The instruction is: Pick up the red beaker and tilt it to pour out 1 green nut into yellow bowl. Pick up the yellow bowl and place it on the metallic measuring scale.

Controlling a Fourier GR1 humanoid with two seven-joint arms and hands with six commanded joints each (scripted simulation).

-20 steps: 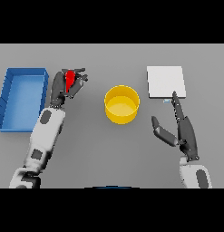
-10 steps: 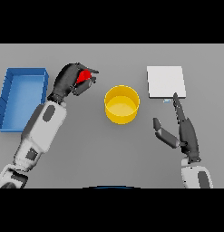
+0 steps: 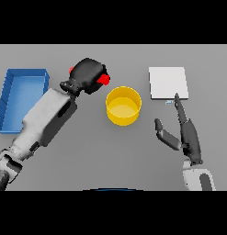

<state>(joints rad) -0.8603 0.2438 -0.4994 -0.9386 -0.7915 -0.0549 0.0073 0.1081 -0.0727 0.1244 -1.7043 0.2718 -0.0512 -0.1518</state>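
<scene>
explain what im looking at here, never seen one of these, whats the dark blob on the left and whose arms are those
You are looking down at a grey table as if through the eyes of a humanoid robot, so both arms are its own. The dark blob is its left hand, on the end of a white and grey arm. Its fingers are curled round a red beaker, of which only small red bits show. The beaker sits just to the left of a yellow bowl, which stands upright in the middle of the table.

On the other side, the right hand lies open with straight fingers, holding nothing. One fingertip points at a pale flat square, the measuring scale. At the far left is a blue tray; nothing shows inside it.

The black bands above and below are only the picture's border.
</scene>
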